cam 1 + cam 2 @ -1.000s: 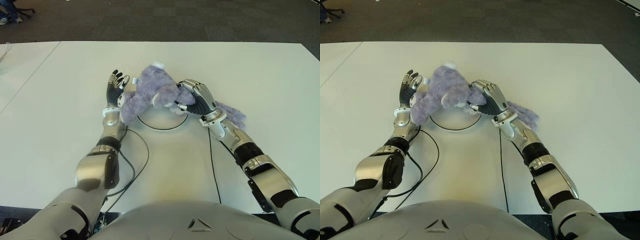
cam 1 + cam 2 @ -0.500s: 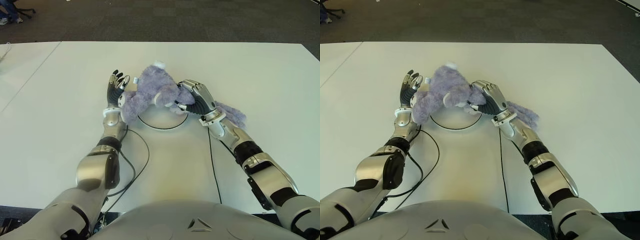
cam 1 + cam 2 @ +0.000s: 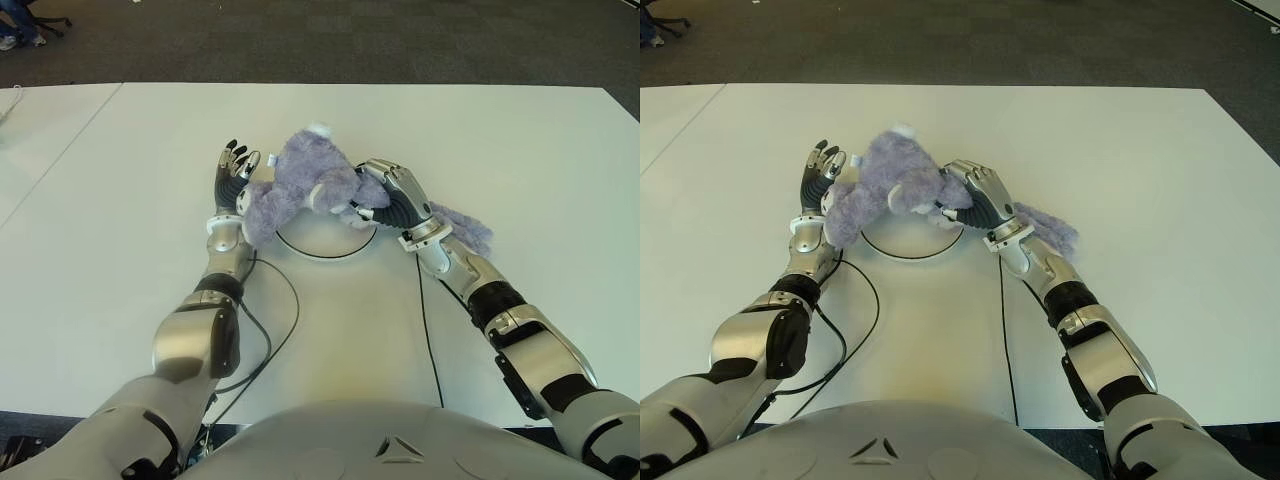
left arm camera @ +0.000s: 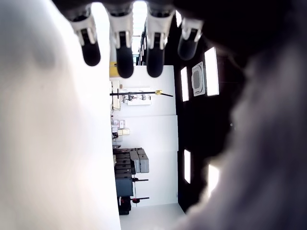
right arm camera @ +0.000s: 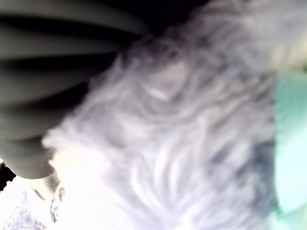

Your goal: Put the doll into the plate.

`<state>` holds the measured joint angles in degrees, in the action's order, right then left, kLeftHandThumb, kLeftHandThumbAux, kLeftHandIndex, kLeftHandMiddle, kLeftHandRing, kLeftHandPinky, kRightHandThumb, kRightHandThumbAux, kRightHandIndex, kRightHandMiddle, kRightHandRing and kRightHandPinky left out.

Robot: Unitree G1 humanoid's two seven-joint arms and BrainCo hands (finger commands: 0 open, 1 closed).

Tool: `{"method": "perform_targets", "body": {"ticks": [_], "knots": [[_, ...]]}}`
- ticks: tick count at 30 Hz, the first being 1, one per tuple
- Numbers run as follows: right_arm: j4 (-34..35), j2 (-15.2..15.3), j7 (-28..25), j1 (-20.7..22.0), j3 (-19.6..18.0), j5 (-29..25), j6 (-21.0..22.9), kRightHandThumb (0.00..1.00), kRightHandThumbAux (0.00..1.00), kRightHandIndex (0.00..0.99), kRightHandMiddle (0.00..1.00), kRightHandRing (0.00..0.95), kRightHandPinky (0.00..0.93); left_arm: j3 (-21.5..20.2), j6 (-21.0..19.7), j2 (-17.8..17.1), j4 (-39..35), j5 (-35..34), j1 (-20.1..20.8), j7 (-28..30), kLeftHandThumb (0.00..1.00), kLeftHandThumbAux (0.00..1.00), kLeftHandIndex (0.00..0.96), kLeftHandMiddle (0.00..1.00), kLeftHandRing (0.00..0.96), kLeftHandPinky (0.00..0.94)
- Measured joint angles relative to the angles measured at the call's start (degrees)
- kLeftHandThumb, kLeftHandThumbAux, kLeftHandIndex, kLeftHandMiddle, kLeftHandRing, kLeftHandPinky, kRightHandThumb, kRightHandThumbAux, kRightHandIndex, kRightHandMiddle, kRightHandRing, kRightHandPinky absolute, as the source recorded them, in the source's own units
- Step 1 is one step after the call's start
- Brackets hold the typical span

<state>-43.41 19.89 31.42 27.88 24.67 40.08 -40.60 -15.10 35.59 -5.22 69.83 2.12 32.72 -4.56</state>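
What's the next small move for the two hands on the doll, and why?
Probably lower it a little, then release. The doll sits between the right hand, whose fingers curl around it, and the open left hand at its other side. It already overlaps the far rim of the plate, whose near rim shows bare.

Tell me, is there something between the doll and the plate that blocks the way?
Nothing visible does. The doll is held between the left hand and right hand, already over the far rim of the plate.
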Motion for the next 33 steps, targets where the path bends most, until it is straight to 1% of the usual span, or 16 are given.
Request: {"method": "perform_targets", "body": {"ticks": [11, 14, 15, 18, 19, 20, 21, 22, 23, 24, 25, 26, 27, 28, 29, 33], "knots": [[-1.3, -0.3, -0.9, 0.7, -0.5, -1.4, 0.1, 0.505, 0.679, 0.778, 0.893, 0.879, 0.885, 0.0, 0.0, 0.1, 0.0, 0.0, 0.0, 0.0, 0.0, 0.458, 0.087, 0.149, 0.137, 0.116], [-3.4, -0.7, -0.9, 2.0, -0.8, -2.1, -0.1, 0.484, 0.659, 0.729, 0.87, 0.873, 0.88, 0.0, 0.0, 0.1, 0.0, 0.0, 0.0, 0.0, 0.0, 0.45, 0.091, 0.151, 0.144, 0.126], [-4.2, -0.8, -0.9, 2.4, -0.8, -2.3, -0.2, 0.465, 0.642, 0.658, 0.834, 0.844, 0.842, 0.0, 0.0, 0.2, 0.0, 0.0, 0.0, 0.0, 0.0, 0.446, 0.09, 0.151, 0.145, 0.122], [-6.7, -1.2, -0.9, 3.9, -0.9, -2.5, -0.3, 0.45, 0.628, 0.618, 0.808, 0.823, 0.818, 0.0, 0.0, 0.2, 0.0, 0.0, 0.0, 0.0, 0.0, 0.443, 0.089, 0.149, 0.143, 0.12], [-7.4, -1.2, -0.8, 4.4, -0.9, -2.5, -0.3, 0.424, 0.607, 0.557, 0.774, 0.788, 0.787, 0.0, 0.0, 0.2, 0.0, 0.0, 0.0, 0.0, 0.0, 0.439, 0.087, 0.143, 0.137, 0.106], [-8.0, -1.3, -0.7, 4.8, -0.9, -2.5, -0.3, 0.417, 0.602, 0.542, 0.765, 0.779, 0.78, 0.0, 0.0, 0.2, 0.0, 0.0, 0.0, 0.0, 0.0, 0.438, 0.087, 0.141, 0.135, 0.103], [-8.6, -1.3, -0.6, 5.1, -0.9, -2.5, -0.3, 0.367, 0.56, 0.453, 0.694, 0.722, 0.732, 0.0, 0.0, 0.2, 0.0, 0.0, 0.0, 0.0, 0.0, 0.435, 0.087, 0.141, 0.134, 0.102], [-9.2, -1.4, -0.5, 5.4, -0.9, -2.5, -0.4, 0.357, 0.554, 0.438, 0.681, 0.712, 0.723, 0.0, 0.0, 0.2, 0.0, 0.0, 0.1, 0.0, 0.0, 0.434, 0.087, 0.141, 0.134, 0.102], [-9.7, -1.4, -0.4, 5.7, -0.9, -2.5, -0.4, 0.293, 0.499, 0.346, 0.505, 0.55, 0.577, 0.0, 0.0, 0.2, 0.0, 0.0, 0.1, 0.0, 0.0, 0.433, 0.088, 0.147, 0.137, 0.104], [-10.5, -1.5, -0.4, 6.0, -0.9, -2.5, -0.4, 0.282, 0.49, 0.33, 0.475, 0.522, 0.552, 0.0, 0.0, 0.2, 0.0, 0.0, 0.0, 0.0, 0.0, 0.433, 0.089, 0.147, 0.138, 0.105], [-11.0, -1.6, -0.4, 6.3, -0.9, -2.5, -0.4, 0.223, 0.419, 0.184, 0.243, 0.25, 0.265, 0.1, 0.0, 0.3, 0.0, 0.0, 0.0, 0.0, 0.0, 0.434, 0.091, 0.155, 0.143, 0.111], [-11.5, -1.7, -0.4, 6.5, -0.9, -2.5, -0.4, 0.218, 0.414, 0.173, 0.226, 0.23, 0.243, 0.1, 0.0, 0.3, 0.0, 0.0, 0.0, 0.0, 0.0, 0.434, 0.091, 0.156, 0.143, 0.112], [-12.2, -1.7, -0.4, 6.7, -0.9, -2.6, -0.3, 0.201, 0.388, 0.112, 0.148, 0.141, 0.146, 0.1, 0.0, 0.3, 0.0, 0.0, 0.0, 0.0, 0.0, 0.435, 0.092, 0.158, 0.145, 0.111], [-12.8, -1.8, -0.4, 6.9, -0.9, -2.7, -0.3, 0.198, 0.384, 0.102, 0.135, 0.126, 0.13, 0.1, 0.0, 0.3, 0.0, 0.0, 0.0, 0.0, 0.0, 0.435, 0.092, 0.159, 0.145, 0.111], [-13.2, -1.8, -0.4, 7.0, -0.9, -2.9, -0.3, 0.187, 0.349, 0.025, 0.033, 0.031, 0.032, 0.1, 0.0, 0.3, 0.0, 0.0, 0.0, 0.0, 0.0, 0.436, 0.09, 0.16, 0.146, 0.103], [-14.7, -1.9, -0.4, 7.5, -0.8, -3.2, 0.1, 0.193, 0.291, 0.0, 0.0, 0.0, 0.0, 0.1, 0.0, 0.3, 0.0, 0.0, 0.0, 0.0, 0.0, 0.437, 0.083, 0.159, 0.149, 0.105]]}}
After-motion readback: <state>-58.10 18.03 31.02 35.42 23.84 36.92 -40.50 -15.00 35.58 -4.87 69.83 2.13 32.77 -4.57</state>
